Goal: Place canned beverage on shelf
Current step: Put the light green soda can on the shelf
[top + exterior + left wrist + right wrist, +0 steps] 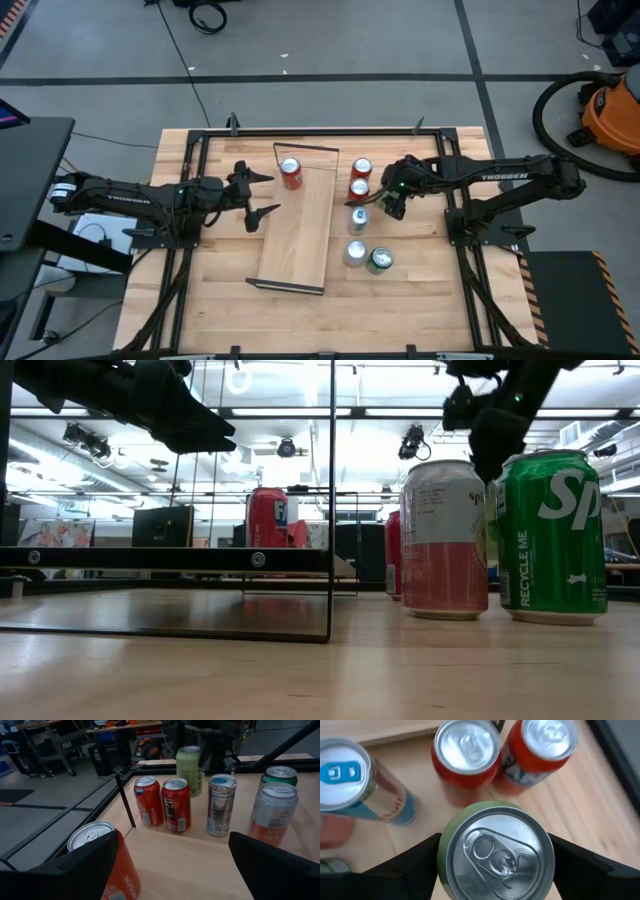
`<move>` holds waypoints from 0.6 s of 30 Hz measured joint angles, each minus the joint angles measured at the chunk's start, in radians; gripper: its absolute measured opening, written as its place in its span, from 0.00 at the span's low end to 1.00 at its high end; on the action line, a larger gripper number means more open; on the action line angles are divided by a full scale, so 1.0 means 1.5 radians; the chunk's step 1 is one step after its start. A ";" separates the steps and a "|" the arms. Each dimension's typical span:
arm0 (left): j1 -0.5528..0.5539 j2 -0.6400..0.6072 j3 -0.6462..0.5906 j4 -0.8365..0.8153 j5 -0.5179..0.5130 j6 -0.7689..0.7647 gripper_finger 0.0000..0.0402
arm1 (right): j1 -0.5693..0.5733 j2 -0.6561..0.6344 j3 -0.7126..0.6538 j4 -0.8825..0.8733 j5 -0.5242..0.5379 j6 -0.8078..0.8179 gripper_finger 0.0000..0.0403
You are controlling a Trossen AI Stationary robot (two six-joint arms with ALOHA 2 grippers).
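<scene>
The shelf [298, 222] lies on the desk [420, 300] near its centre, with one red can [291, 173] standing at the shelf's far end. The left gripper [262, 194] hovers beside that can, fingers released. The right gripper [492, 865] has its fingers on either side of a green can [495, 852], next to two red cans [360, 178] near the desk's far edge

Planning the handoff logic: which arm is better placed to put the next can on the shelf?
Right. The right gripper is shut on the light green can, beside the shelf. The left gripper is open and empty.
</scene>
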 joint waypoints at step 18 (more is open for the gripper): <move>0.000 0.000 0.000 -0.002 0.002 0.000 0.97 | 0.042 0.223 0.383 -0.222 0.074 -0.087 0.81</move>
